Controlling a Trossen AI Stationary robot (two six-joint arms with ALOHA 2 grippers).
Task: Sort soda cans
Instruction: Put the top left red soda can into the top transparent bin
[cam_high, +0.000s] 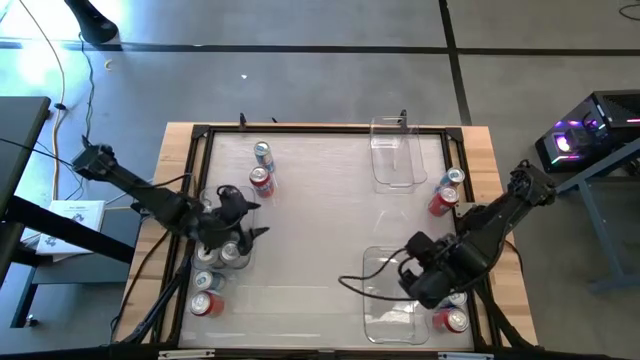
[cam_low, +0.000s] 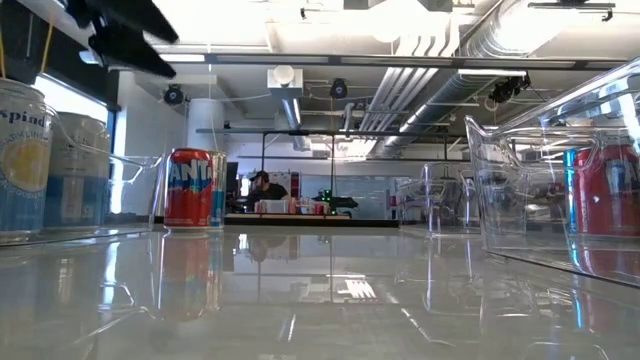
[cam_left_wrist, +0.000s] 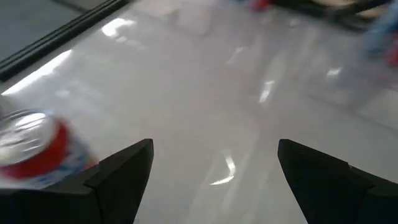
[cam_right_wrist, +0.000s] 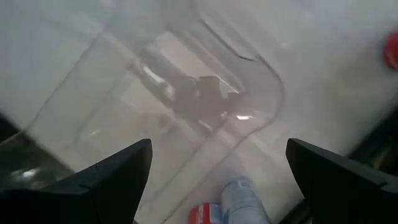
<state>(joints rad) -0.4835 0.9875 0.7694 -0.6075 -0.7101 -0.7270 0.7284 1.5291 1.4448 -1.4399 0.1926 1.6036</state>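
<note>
On the left side of the shiny white surface (cam_high: 310, 200), my left gripper (cam_high: 243, 218) hung wide apart with nothing in it. It was just above a bunch of small round metal soda cans (cam_high: 222, 255) with silver tops. One more red can (cam_high: 207, 305) stood near the front edge. Two cans, a blue one (cam_high: 263, 153) and a red one (cam_high: 262, 181), stood farther back.

If I went down crooked, a finger could bump a can and knock it into the others, because they stood so close.

On the right, my right gripper (cam_high: 412, 262) was spread apart too, holding nothing, over a clear plastic box (cam_high: 385, 295). More cans (cam_high: 447, 192) waited by the right edge. My arm could push that light box.
</note>
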